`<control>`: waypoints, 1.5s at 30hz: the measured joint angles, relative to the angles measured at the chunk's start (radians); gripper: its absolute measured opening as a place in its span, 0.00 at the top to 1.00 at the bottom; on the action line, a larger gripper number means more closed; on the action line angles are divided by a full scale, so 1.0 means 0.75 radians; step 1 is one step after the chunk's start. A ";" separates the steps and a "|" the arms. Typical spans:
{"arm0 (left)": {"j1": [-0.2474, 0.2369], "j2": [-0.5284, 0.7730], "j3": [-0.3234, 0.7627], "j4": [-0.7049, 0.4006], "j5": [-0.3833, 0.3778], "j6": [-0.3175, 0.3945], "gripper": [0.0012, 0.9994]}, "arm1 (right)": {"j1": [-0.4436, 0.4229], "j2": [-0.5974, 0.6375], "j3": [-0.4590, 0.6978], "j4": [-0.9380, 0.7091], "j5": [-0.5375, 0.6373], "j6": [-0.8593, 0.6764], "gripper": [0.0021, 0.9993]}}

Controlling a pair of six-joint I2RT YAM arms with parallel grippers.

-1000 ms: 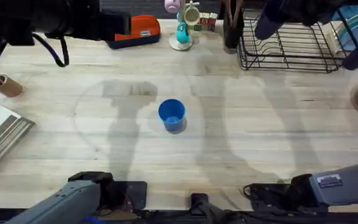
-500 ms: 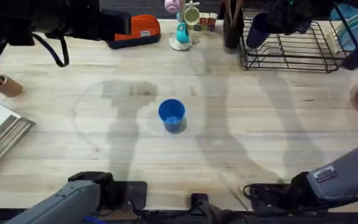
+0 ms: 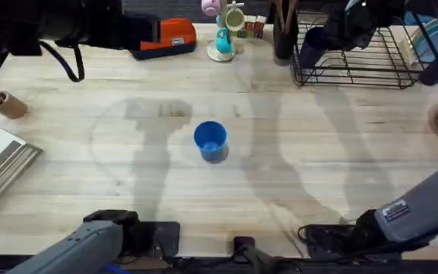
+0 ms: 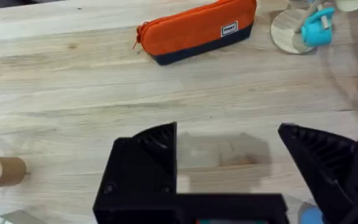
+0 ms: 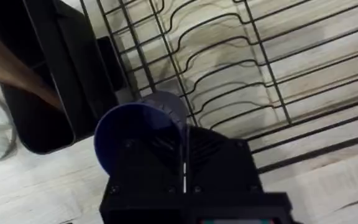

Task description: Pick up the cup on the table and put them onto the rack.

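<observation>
While the right gripper [image 5: 182,155] holds a dark blue cup [image 5: 138,134] clamped over the rack [image 3: 356,57], placing is underway; lowering and release come next. Another blue cup [image 3: 210,141] waits well short of the rack; the left gripper [image 4: 229,171] hangs spread.

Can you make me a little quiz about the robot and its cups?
1. What colour is the lone cup standing on the table? A red, B blue, C yellow.
2. True or false: the left pincer is open.
3. Fill in: the right pincer grips the held cup above the black wire ___.
Key: 1 B. 2 true. 3 rack.
</observation>
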 joint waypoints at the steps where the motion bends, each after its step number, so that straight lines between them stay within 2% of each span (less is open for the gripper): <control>1: 0.000 0.000 0.000 0.000 0.000 0.000 0.01 | 0.000 0.000 0.000 -0.001 0.000 0.000 0.97; 8: 0.000 0.000 0.000 0.000 0.000 0.000 0.01 | 0.000 0.024 0.000 -0.027 0.000 0.000 0.96; 10: 0.000 0.000 0.000 -0.001 0.000 0.000 0.01 | 0.000 0.030 0.003 -0.028 0.000 0.000 0.89; 19: 0.000 0.000 0.000 0.000 0.000 0.000 0.01 | 0.000 0.035 0.003 -0.034 0.000 -0.001 0.74; 28: 0.000 0.000 0.000 0.000 0.000 0.000 0.01 | 0.000 0.035 0.003 -0.034 0.000 -0.001 0.74; 36: 0.000 0.000 0.000 0.000 0.000 0.000 0.01 | 0.000 0.021 0.003 -0.035 0.000 -0.001 0.69; 38: 0.000 0.000 0.000 0.000 0.000 0.000 0.01 | 0.000 -0.043 0.003 -0.035 0.000 -0.001 0.66; 45: 0.000 0.000 0.000 0.000 0.000 0.000 0.01 | 0.000 -0.141 0.005 -0.036 0.000 -0.001 0.64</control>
